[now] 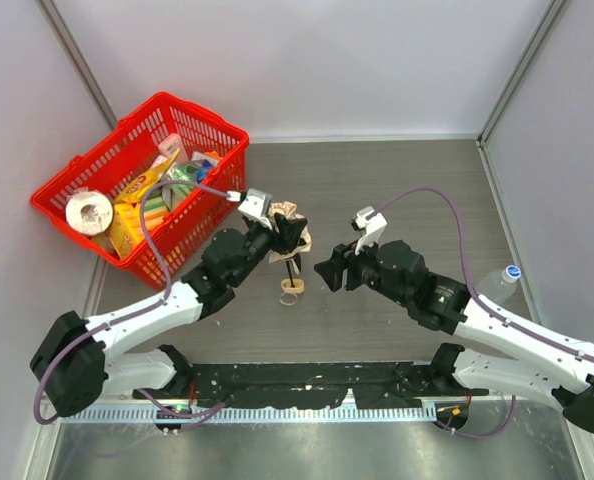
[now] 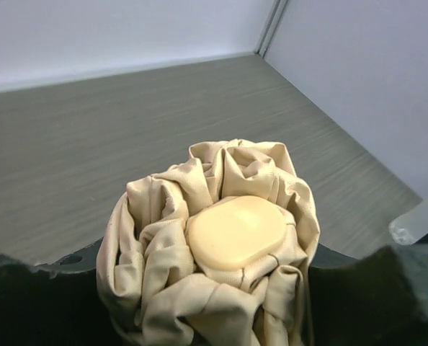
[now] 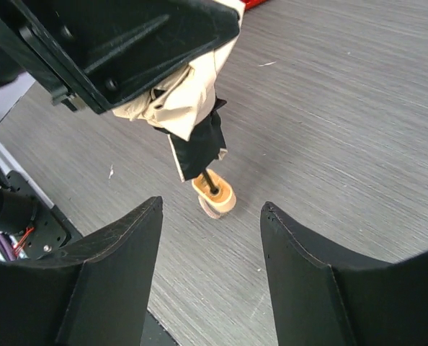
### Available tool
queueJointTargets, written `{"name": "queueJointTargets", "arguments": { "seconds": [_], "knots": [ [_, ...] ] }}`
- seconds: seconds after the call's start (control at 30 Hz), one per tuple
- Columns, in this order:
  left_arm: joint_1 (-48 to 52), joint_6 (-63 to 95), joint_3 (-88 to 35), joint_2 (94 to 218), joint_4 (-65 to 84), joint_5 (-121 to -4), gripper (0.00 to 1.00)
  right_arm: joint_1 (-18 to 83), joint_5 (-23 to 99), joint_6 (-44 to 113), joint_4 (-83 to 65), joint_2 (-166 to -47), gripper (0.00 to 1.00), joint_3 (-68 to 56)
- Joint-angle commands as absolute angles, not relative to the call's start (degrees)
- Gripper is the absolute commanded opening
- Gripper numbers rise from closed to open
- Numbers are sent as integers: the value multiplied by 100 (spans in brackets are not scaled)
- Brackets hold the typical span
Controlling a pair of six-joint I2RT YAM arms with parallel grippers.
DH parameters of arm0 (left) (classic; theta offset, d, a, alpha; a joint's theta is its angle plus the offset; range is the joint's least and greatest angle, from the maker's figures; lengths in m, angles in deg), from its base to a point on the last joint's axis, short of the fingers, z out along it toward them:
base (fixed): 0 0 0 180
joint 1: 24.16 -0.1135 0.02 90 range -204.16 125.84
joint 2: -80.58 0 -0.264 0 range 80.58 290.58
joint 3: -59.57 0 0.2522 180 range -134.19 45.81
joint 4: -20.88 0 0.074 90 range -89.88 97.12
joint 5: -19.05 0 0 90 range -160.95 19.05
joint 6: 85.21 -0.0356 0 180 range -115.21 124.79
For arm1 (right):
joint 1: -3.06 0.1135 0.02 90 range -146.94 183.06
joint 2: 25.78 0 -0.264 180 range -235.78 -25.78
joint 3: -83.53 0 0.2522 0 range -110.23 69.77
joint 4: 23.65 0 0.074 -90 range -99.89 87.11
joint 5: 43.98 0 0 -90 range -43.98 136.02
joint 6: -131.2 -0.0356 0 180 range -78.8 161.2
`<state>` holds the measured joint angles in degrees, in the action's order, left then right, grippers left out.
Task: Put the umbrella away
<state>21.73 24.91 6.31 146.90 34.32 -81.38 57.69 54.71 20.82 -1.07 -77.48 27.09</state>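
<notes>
L gripper (image 1: pixel 283 240) clamps the bunched umbrella (image 1: pixel 289 213) just right of the basket (image 1: pixel 99 143), handle (image 3: pixel 215 194) hanging down, while R gripper (image 1: pixel 329 269), jaws apart & empty, waits farther right; tip: hold L's squeeze firm, lift handle above basket rim before swinging over.

A grey wood-grain tabletop (image 1: pixel 397 180) sits enclosed by 3 plain white walls (image 1: pixel 307 60), evenly lit.

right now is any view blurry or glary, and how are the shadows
top external: even soft light, faint shadows on the table, wall edges lean from the wide lens; left wrist: umbrella sharp, translucent object at the right edge blurred; right wrist: table grain crisp, own fingers dark and featureless, no glare
</notes>
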Motion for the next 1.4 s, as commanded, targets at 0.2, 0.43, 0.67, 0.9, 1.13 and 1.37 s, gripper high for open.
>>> {"name": "queueJointTargets", "arguments": {
  "seconds": [0.2, 0.43, 0.67, 0.9, 1.13, 1.37],
  "knots": [
    [2382, 831, 1652, 15519, 7522, -7604, 0, 5729, 6061, 1949, 4, -7324, 61, 2836],
    [2664, 1401, 2998, 16932, 9190, -8210, 0, 5738, 6070, 1695, 4, -7104, 60, 3337],
    [2682, 1981, 3105, 17025, 9571, -7615, 0, 5694, 5377, 1545, 4, -7411, 61, 3435],
    [2444, 3105, 1710, 14274, 5920, -5995, 0, 5597, 3037, 2002, -425, -7106, 66, 3618],
    [2435, 5056, 951, 13665, 3719, -7375, 0, 5667, 3248, 2115, -1850, -6805, 72, 3497],
    [2383, 5849, 645, 13674, 2762, -7648, 0, 6010, 3777, 2398, -2087, -7638, 74, 2943]
  ]
}}
